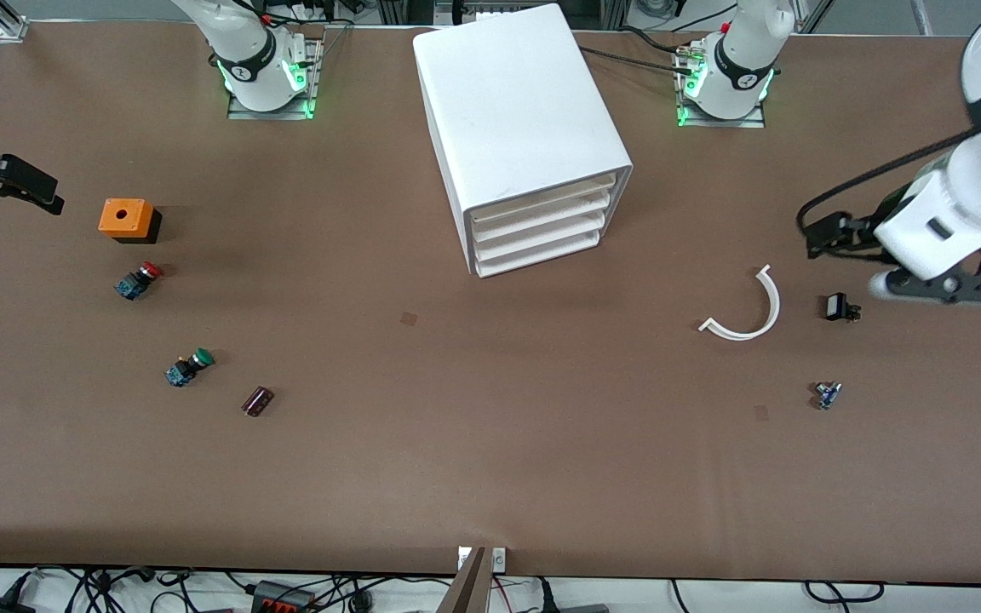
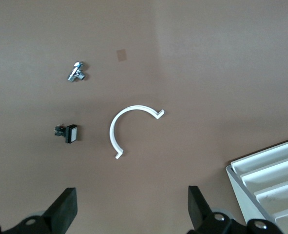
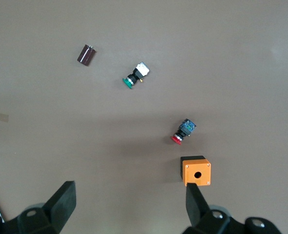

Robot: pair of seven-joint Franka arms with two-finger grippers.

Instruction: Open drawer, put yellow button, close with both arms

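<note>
The white cabinet (image 1: 524, 119) stands midway between the two arm bases. Its top drawer (image 1: 542, 197) is shut, as are the three below it. A corner of the cabinet shows in the left wrist view (image 2: 275, 180). The yellow button is in view. A red-capped button (image 1: 140, 279) and a green-capped button (image 1: 190, 367) lie toward the right arm's end and also show in the right wrist view, red (image 3: 183, 131) and green (image 3: 135, 76). My left gripper (image 1: 823, 232) (image 2: 131, 195) is open and empty above the table at the left arm's end. My right gripper (image 1: 35, 189) (image 3: 129, 190) is open and empty beside the yellow button (image 1: 126, 219).
The yellow button (image 3: 196, 170) has a round hole in its top. A dark red cylinder (image 1: 257, 401) lies near the green button. A white curved strip (image 1: 746, 311), a small black switch (image 1: 838, 306) and a small metal part (image 1: 827, 394) lie at the left arm's end.
</note>
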